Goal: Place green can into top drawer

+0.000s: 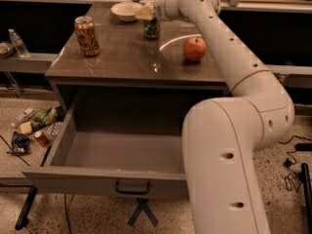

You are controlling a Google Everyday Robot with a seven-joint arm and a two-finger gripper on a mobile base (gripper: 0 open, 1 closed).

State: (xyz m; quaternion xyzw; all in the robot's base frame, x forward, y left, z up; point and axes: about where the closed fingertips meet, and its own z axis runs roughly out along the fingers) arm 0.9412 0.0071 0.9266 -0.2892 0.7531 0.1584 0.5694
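Nearest to the camera, the top drawer (117, 179) stood pulled wide open beneath the worktop (126, 65), its flat grey front facing forward with a dark bar handle (132, 187) at the centre. The pale bulk of my arm (229, 145) rose at the right, covering the drawer's right end, and stretched away over the worktop towards the back. On the worktop a tan-orange can (87, 35) stood upright near the left edge, and a red apple (194, 48) sat to the right, well apart from it. Further back, between them, the green can (151, 28) stood upright, not yet in the drawer. My hand (146, 13) was at the can's upper part, reaching in from the side, touching or nearly so; I could not tell whether it was spread or pinching. Just behind it sat a pale bowl (125, 11). I judged the can light, rigid but thin-walled and easily dented, and smooth enough to slip. The safest hold seemed to be across the middle of its body, squeezed gently and kept upright, not by the rim or pull tab.
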